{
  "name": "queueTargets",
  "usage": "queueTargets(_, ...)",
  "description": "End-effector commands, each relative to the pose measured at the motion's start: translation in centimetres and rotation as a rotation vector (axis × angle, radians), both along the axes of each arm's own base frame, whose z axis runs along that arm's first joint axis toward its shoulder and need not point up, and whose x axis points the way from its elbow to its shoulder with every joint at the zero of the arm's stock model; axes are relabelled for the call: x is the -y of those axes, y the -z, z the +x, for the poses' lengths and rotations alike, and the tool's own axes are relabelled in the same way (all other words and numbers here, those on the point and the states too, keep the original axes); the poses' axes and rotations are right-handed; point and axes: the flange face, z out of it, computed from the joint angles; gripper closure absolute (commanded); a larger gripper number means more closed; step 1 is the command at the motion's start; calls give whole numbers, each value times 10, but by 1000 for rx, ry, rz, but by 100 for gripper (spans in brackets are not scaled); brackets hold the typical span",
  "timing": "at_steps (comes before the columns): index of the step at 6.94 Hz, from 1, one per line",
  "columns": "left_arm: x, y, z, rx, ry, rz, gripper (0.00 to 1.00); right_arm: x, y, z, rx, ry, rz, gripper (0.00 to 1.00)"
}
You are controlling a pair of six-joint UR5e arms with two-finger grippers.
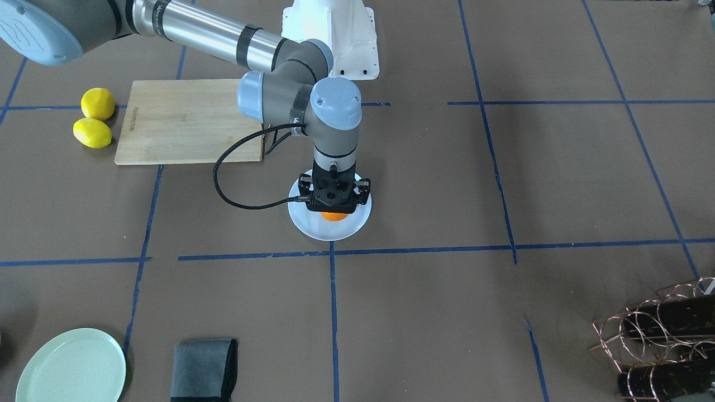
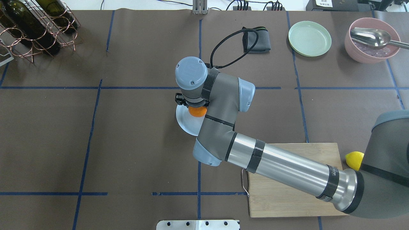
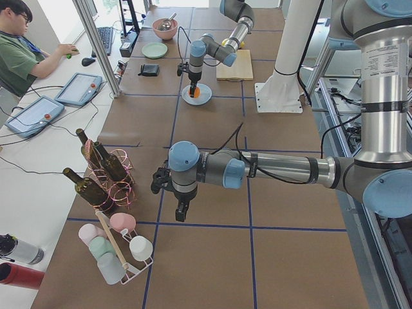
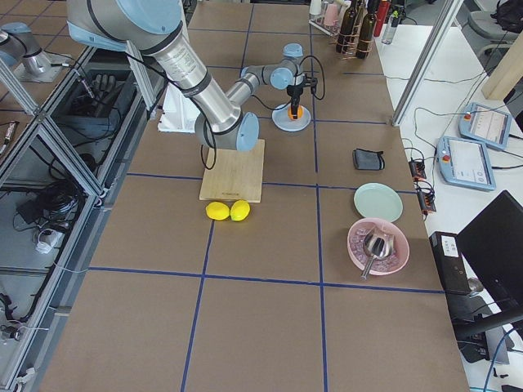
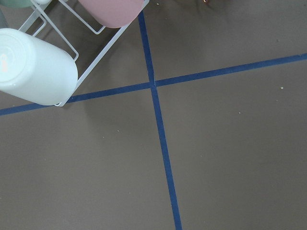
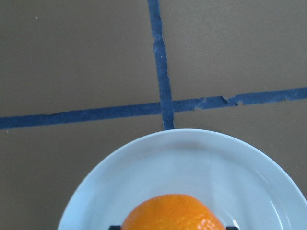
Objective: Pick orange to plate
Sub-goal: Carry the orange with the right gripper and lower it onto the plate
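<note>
Bright-orange against pale white, the orange [image 1: 333,217] is over the middle of the plate [image 1: 307,226], near the centre of the bench [image 1: 558,184]. The right pincer [image 1: 334,207] points straight down on it. In the right wrist view its two dark fingertips [image 6: 115,227] press the fruit on both sides, so it is clamped on the orange. I cannot tell if the fruit already touches the plate surface (the pincer body hides the underside from above).

The left pincer [image 3: 181,214] hangs over bare brown paper, well apart from the plate, beside a rack with a white cup [image 5: 33,67]. Only the side view shows it, so I cannot tell if its fingers are apart or together.

Two yellow lemons [image 1: 98,104] lie just beside the wooden board [image 1: 190,120]. The green plate [image 1: 72,365] is at the bench edge.
</note>
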Motion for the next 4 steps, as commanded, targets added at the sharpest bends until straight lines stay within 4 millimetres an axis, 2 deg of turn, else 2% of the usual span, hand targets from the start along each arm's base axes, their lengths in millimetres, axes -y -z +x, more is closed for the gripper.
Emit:
queueTargets(1,-1,0,0,0,0,0,0,-3,-4,-3,-12,6,7,1)
queueTargets(2,-1,1,0,-2,0,0,0,0,-3,-1,-11,6,12,0)
queueTargets(3,0,0,0,-1,0,-2,0,15,3,16,2,0,20,0)
queueTargets(4,0,-1,0,-1,0,-3,0,45,8,55,24,15,11,0)
